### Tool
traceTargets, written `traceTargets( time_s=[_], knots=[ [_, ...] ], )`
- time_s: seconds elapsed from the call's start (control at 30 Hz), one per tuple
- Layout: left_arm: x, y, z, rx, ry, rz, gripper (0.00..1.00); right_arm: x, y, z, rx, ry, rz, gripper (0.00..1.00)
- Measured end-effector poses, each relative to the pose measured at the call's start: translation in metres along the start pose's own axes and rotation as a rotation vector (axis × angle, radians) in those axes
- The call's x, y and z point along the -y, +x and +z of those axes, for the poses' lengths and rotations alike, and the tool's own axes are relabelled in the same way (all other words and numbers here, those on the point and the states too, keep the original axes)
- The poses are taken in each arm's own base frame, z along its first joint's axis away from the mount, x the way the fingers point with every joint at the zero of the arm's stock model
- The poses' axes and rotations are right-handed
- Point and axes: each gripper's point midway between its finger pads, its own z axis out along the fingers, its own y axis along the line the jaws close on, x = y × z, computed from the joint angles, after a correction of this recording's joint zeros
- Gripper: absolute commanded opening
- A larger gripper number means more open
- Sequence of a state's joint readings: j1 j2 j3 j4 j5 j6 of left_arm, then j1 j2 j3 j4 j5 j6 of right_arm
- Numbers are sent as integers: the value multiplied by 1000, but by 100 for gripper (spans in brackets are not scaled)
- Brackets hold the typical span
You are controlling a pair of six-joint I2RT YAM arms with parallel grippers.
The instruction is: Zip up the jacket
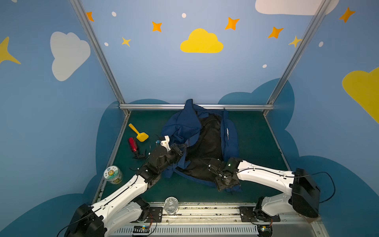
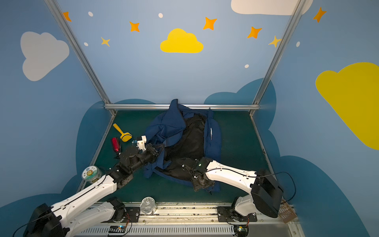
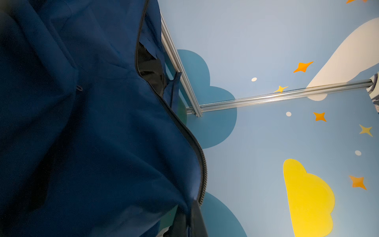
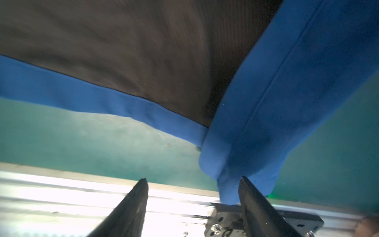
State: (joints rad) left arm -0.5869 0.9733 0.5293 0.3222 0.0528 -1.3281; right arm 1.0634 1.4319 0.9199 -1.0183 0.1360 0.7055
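Green mat [image 1: 256,143] bears the jacket [image 1: 184,125], folds partly hiding the left tool [image 1: 182,147].

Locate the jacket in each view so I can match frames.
Top view: jacket mid-table, lying open, reaching the back rail.
Top view: same spot.
Left wrist: navy fabric fills most of the frame.
Right wrist: blue hem just beyond the right tool.
Shared landmark: its black lining.
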Motion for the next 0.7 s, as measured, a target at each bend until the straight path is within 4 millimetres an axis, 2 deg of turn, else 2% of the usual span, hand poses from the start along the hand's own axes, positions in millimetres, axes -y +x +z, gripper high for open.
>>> traceTargets(
  time_s=[0.17,0.43,0.57,0.7],
  knots=[
    [-8,2,0,-4,-16,-6,3,6,12,17,-46,30,5,70],
    [-11,2,0,-5,-27,-8,3,11,16,26,-69,63,12,70],
    [-16,4,3,-15,-42,-10,3,14,16,19,-66,88,-2,70],
    [-17,4,4,-16,-45,-11,3,3,7,0,2,22,-10,69]
  ],
)
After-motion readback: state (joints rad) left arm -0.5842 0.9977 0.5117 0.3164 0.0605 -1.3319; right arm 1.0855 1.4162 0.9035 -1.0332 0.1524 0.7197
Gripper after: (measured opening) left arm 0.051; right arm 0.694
